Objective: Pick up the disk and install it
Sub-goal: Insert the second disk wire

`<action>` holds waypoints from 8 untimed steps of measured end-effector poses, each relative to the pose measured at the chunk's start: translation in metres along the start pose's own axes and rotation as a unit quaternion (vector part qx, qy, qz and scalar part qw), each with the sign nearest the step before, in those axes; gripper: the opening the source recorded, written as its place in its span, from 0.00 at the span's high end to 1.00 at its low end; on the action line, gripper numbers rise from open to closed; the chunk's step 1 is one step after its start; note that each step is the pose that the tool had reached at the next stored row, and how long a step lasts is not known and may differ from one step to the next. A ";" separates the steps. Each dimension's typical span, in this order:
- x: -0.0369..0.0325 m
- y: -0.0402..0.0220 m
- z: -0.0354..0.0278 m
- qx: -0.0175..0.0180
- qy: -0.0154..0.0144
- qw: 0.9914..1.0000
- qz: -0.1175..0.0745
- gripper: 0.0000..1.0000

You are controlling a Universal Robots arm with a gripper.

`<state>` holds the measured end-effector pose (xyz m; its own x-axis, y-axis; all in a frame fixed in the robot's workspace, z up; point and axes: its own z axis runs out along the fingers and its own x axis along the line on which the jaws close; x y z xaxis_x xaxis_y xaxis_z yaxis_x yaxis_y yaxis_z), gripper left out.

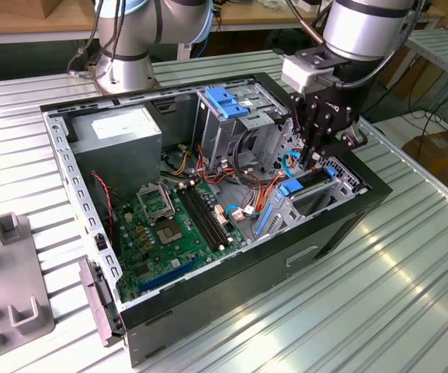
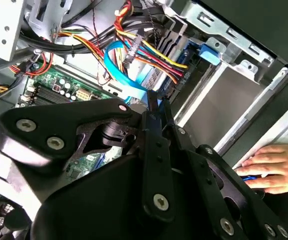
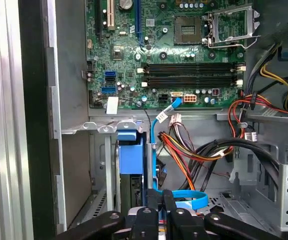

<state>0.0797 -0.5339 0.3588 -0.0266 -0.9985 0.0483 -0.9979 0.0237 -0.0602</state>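
Observation:
The disk (image 1: 311, 181) sits in the drive bay at the front of the open computer case (image 1: 231, 280), toward the exterior view's right, with blue rails along its edges. In the first wrist view its blue rail (image 3: 130, 152) stands out beside the bay wall. My gripper (image 1: 310, 158) hangs just above the disk, fingers nearly shut, with a thin blue data cable held between them. Both wrist views show the black fingertips (image 3: 164, 199) nearly closed side by side (image 2: 153, 107), on the looped blue data cable (image 3: 191, 196).
The motherboard (image 1: 173, 225) lies on the case floor, with bundled coloured wires (image 3: 193, 150) near the bay. A tall metal cage with a blue handle (image 1: 227, 101) and a grey power box (image 1: 119, 132) stand behind. What looks like a hand (image 2: 268, 167) rests by the case edge.

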 end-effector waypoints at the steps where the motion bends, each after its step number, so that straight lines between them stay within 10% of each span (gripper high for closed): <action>1: 0.0036 0.0003 0.0003 0.002 -0.001 1.000 -0.001 0.84; 8: 0.0060 0.0011 0.0004 0.003 -0.004 1.000 -0.001 0.84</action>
<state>0.0785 -0.5399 0.3587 -0.0234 -0.9989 0.0410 -0.9975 0.0206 -0.0669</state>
